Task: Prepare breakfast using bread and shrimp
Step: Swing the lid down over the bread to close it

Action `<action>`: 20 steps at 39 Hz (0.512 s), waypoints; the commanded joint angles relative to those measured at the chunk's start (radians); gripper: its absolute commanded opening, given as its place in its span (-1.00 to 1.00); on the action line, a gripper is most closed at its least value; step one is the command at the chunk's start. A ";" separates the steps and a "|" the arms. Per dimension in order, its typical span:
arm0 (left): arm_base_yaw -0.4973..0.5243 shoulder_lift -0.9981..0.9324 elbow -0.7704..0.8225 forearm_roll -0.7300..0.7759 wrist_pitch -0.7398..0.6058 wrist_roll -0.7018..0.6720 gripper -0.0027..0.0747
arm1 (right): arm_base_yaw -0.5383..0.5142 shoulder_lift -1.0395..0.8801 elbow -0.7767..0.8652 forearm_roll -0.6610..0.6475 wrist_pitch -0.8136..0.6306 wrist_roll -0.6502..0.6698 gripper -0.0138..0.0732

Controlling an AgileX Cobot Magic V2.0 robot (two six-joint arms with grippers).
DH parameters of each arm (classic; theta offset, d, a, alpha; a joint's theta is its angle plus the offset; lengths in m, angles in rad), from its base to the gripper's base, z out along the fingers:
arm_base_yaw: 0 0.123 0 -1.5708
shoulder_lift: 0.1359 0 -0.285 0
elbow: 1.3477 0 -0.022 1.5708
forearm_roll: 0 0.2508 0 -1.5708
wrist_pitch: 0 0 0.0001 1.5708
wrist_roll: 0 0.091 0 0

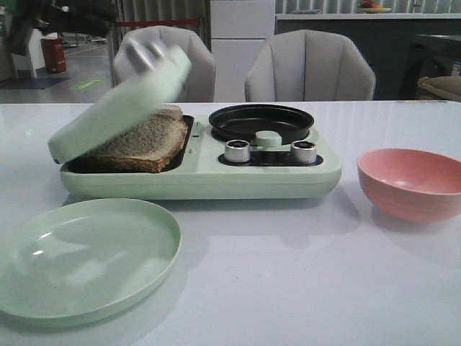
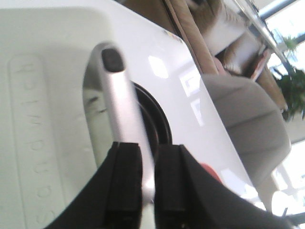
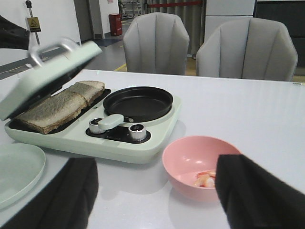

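While half-open, lid handle (image 2: pixel 125 124) just outside left gripper (image 2: pixel 147 186).

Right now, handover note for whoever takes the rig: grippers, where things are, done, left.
Left gripper: part open and empty, near the lid handle, lid half raised and blurred in the front view.
Right gripper: open, holding nothing, above the table near the pink bowl.
Bread: two slices on the grill plate under the lid.
Shrimp: in the pink bowl.
Pan and green plate: bare.
Done: bread loaded.
Left: shrimp not yet cooked; nothing plated.
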 commanded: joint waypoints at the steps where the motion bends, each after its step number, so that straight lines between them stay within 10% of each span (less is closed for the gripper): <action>1: -0.084 -0.044 -0.027 -0.022 -0.031 0.058 -0.58 | -0.001 0.010 -0.026 0.001 -0.088 -0.003 0.71; 20: -0.248 -0.040 -0.027 0.292 -0.306 0.060 -0.58 | -0.001 0.010 -0.026 0.001 -0.088 -0.003 0.71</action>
